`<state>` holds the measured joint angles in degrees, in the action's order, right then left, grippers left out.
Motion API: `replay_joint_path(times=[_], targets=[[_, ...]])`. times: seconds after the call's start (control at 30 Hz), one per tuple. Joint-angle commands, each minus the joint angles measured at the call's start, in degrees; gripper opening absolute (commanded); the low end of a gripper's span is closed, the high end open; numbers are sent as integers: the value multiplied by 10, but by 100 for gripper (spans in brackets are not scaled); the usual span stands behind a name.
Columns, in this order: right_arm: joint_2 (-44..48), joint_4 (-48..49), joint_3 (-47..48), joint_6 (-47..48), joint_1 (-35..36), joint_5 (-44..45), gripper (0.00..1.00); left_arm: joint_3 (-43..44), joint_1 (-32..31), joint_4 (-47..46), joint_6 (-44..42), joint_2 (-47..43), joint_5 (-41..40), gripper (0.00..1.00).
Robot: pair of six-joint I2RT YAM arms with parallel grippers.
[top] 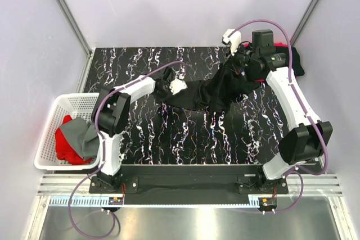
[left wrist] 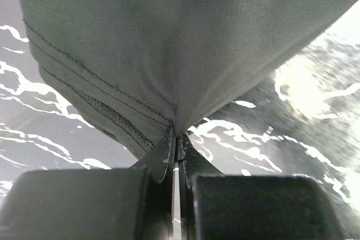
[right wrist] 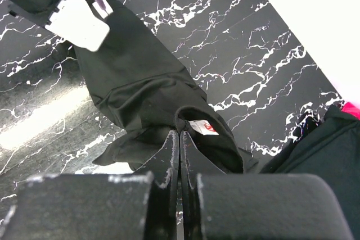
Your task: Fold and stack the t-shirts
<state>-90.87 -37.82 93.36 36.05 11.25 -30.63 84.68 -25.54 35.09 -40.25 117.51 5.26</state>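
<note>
here, left tool [left wrist: 177,136] pinches black t-shirt [top: 202,94].

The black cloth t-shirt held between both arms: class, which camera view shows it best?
The top external view: the whole black cloth t-shirt shows, stretched between both arms. Left wrist shows only a stitched hem pinched in the left fingers; right wrist shows the white label and part of the body beyond the right fingers.

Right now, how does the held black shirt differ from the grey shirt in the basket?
The black shirt is stretched between the left gripper and right gripper, both shut on it; the grey shirt lies bunched and untouched. The black shirt spans the table; the grey shirt sits in the basket. Neither is folded.
</note>
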Motion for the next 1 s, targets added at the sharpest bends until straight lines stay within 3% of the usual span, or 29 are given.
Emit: replay_joint_path(times=[0.0, 0.3, 0.4, 0.5, 0.67, 0.83, 0.97], targets=[[10, 6, 22, -20, 4, 17, 0, 15, 20, 41, 17, -60, 49, 0], [123, -1, 9, -60, 4, 66, 0, 7, 27, 67, -11, -363, 46, 0], [192, -13, 3, -69, 4, 53, 0, 23, 24, 90, -18, -427, 45, 0], [235, 60, -34, -84, 4, 64, 0, 25, 22, 81, -32, -454, 47, 0], [145, 94, -28, -85, 3, 106, 0, 36, 26, 62, -21, -368, -8, 0], [27, 150, -45, -107, -12, 86, 0, 85, 60, 53, 47, -178, -1, 4], [-83, 193, -7, -132, -33, 110, 0, 236, 84, 53, 86, -13, -51, 29]])
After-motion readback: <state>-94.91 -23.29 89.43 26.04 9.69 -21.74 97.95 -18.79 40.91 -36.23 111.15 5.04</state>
